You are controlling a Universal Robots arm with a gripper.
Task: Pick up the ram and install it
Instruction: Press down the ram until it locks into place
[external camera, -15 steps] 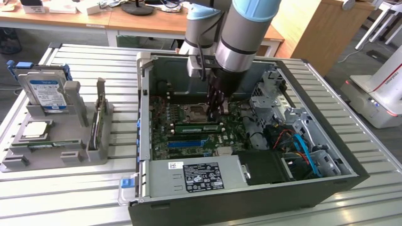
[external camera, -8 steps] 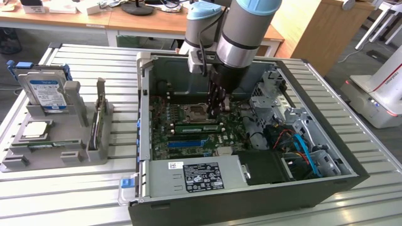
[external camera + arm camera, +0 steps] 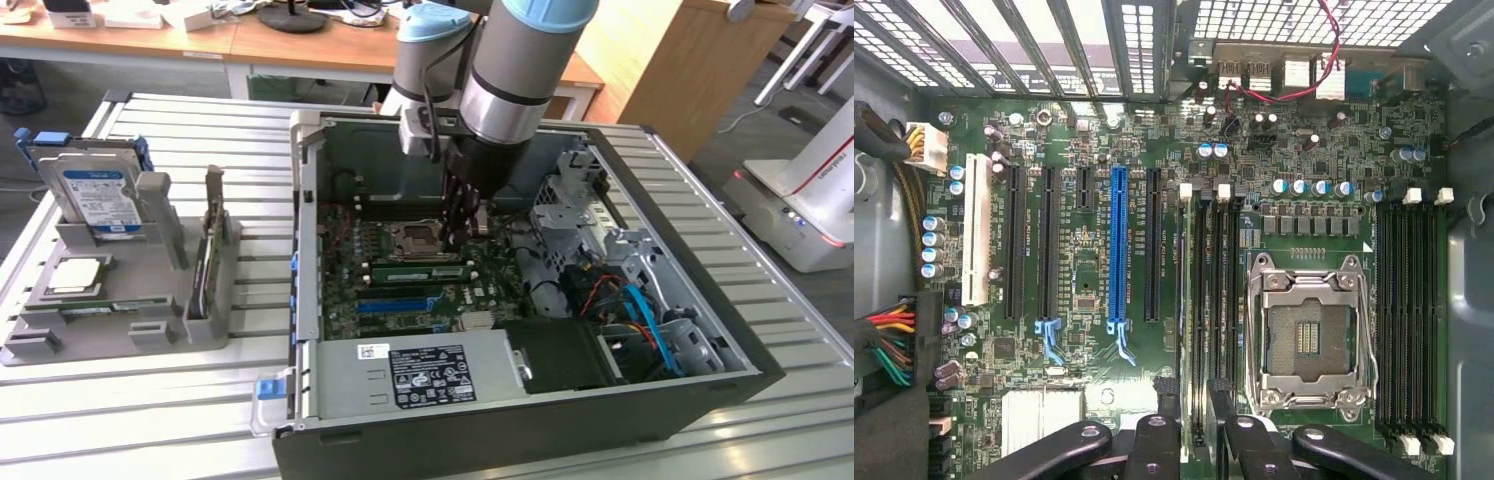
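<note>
Silver-grey tubular arm (image 3: 514,70) with light-blue joint caps, black cable, and black pincer (image 3: 465,215).

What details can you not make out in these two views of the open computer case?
- Print on the hard drive label: exterior view, too small.
- Whether the ram is fully seated: exterior view, too small, with the arm partly in front.
- Most of the end effector: wrist view, cut off by the picture's edge.
</note>
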